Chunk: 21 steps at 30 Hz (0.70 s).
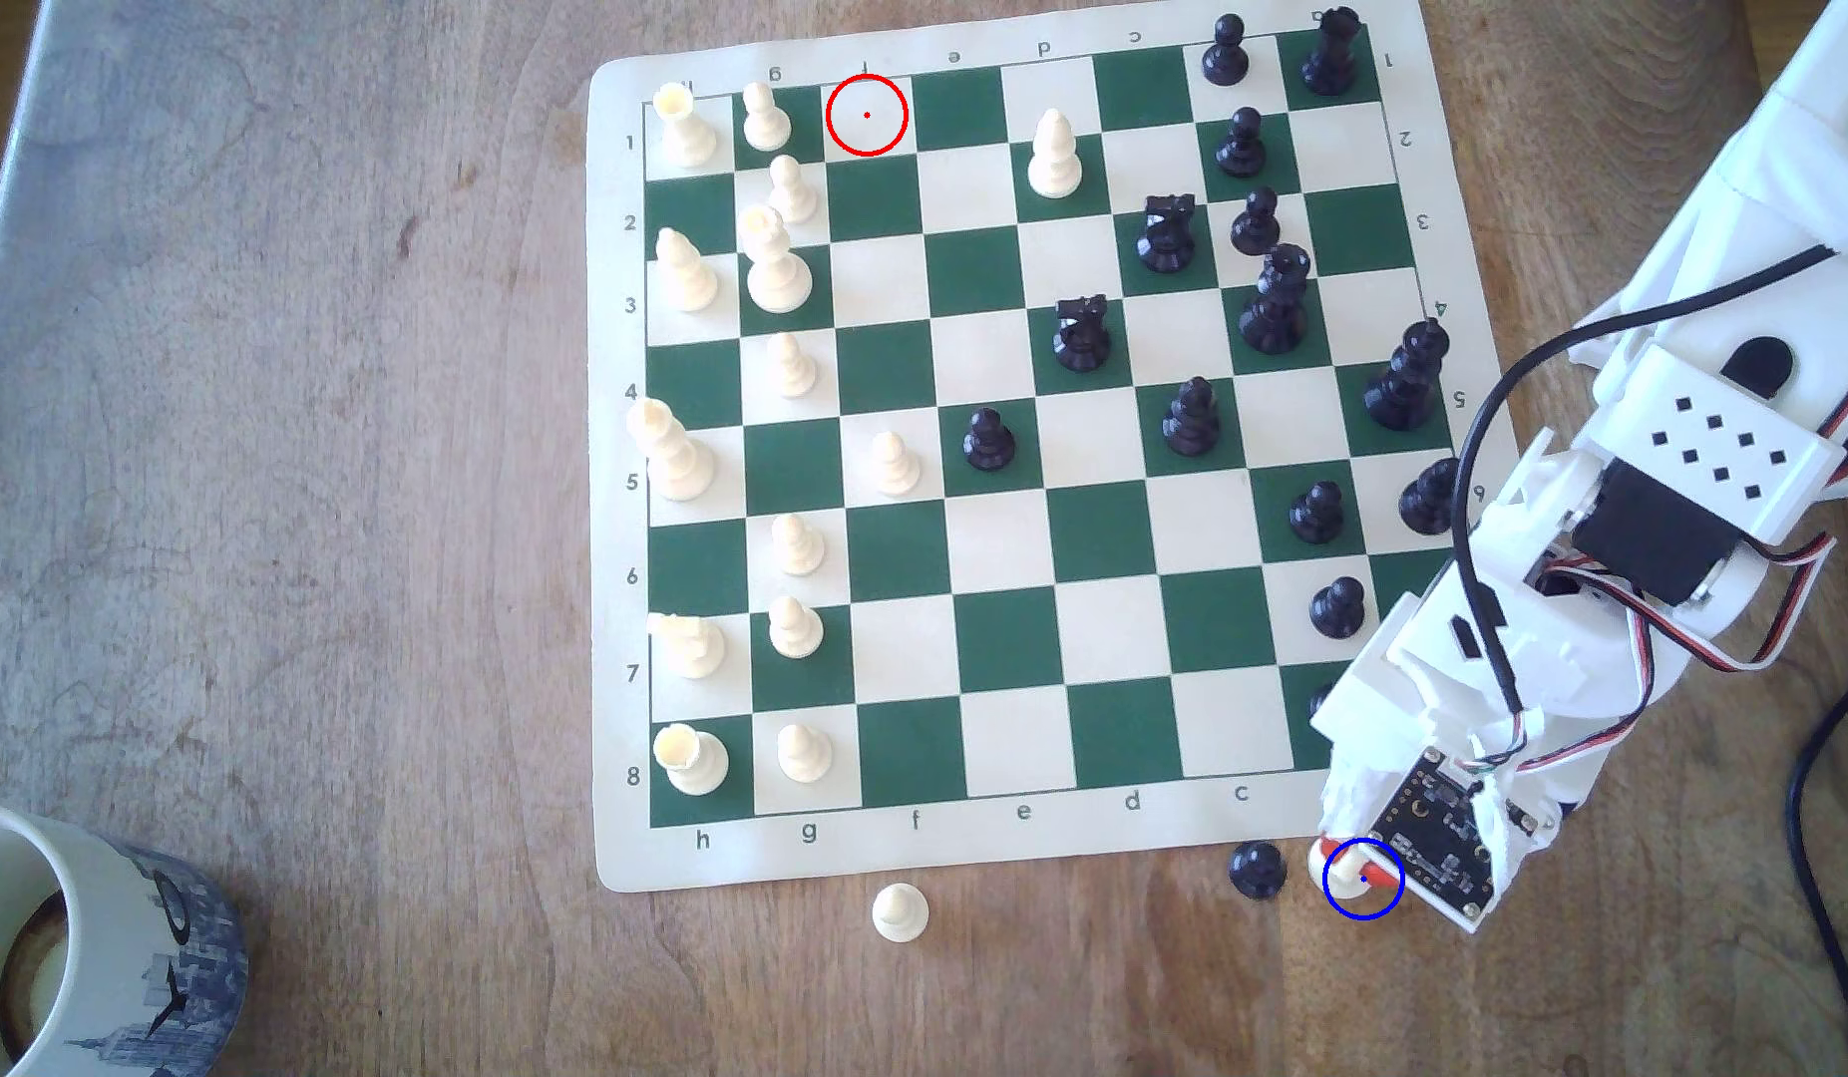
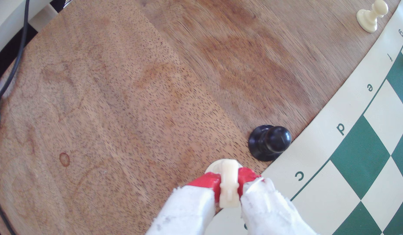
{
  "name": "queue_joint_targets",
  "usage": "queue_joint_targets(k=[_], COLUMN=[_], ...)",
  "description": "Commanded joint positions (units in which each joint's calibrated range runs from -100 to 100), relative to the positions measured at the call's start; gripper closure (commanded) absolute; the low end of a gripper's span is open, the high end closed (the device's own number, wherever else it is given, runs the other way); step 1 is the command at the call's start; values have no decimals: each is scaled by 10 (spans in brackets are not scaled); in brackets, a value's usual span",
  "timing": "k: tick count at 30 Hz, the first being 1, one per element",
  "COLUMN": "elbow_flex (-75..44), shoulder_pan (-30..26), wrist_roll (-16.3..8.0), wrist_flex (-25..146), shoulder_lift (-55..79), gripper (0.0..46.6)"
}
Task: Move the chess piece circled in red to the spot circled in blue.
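One cream chess piece (image 2: 228, 180) sits clamped between the pincer's (image 2: 228, 184) red fingertips (image 2: 207, 183), its blocky top squeezed on both sides and its round base showing just beyond the tips, low over the bare wood or already on it; which, I cannot tell. In the exterior view the piece lies inside the blue ring (image 1: 1363, 878), directly under the pincer's nose, so the carry looks all but done and letting go is what remains.

Just beside the pincer, on the side toward the middle of the mat's edge, stands a black pawn (image 2: 267, 142). The chessboard mat (image 2: 331, 158) runs close along that same side. A small cream pawn (image 2: 371, 17) stands well away, farther along the mat's edge.

The risk is at release: if the fingers part unevenly, or the arm lifts while a pad drags on the top, the piece could tip or skid out of the ring. A wide opening could also nudge the black pawn.
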Motion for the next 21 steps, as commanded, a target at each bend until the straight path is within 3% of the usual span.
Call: queue_joint_targets(k=[1,6,14,21], elbow_flex=[-7,-5,-14,-32], shoulder_pan=[5,14,22,15], wrist_roll=[1,-2,0,-11], wrist_flex=[-7,1,61,187], shoulder_lift=[4,4,-38,-168], gripper=[464,342,293,281])
